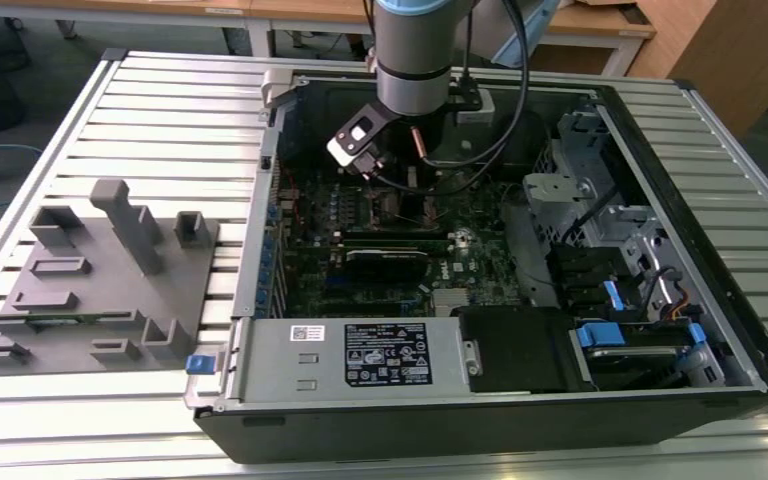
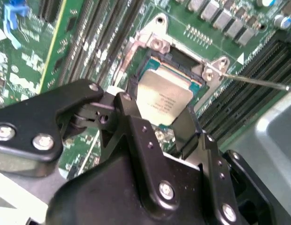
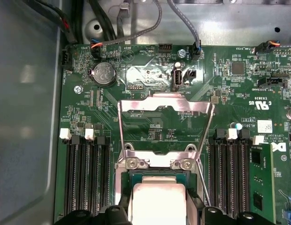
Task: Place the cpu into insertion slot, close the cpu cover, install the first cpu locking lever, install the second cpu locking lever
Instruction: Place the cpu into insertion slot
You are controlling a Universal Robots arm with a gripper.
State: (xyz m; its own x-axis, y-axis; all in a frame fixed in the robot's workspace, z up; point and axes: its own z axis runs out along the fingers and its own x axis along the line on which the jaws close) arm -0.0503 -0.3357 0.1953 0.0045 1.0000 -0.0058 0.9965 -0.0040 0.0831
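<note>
The cpu (image 2: 165, 98), a small square chip with a silver-grey top, lies at the insertion slot (image 2: 176, 60) on the green motherboard. My gripper (image 2: 157, 112) straddles it, with one black finger (image 2: 129, 105) on each side, not closed on it. In the first wrist view the cpu (image 3: 157, 199) sits just past the gripper (image 3: 157, 216). The cpu cover (image 3: 164, 102), a thin silver frame with a big window, stands swung open beyond the slot (image 3: 157, 177). A thin wire locking lever (image 2: 260, 82) sticks out free beside the socket. In the exterior view the gripper (image 1: 404, 195) reaches down into the case.
Black memory slots (image 3: 87, 173) flank the socket on both sides, one module (image 3: 260, 180) fitted. Cables (image 3: 136, 33) run along the case wall beyond the board. The open computer case (image 1: 277, 330) lies on a slatted table, with a grey fixture block (image 1: 91, 290) at the exterior view's left.
</note>
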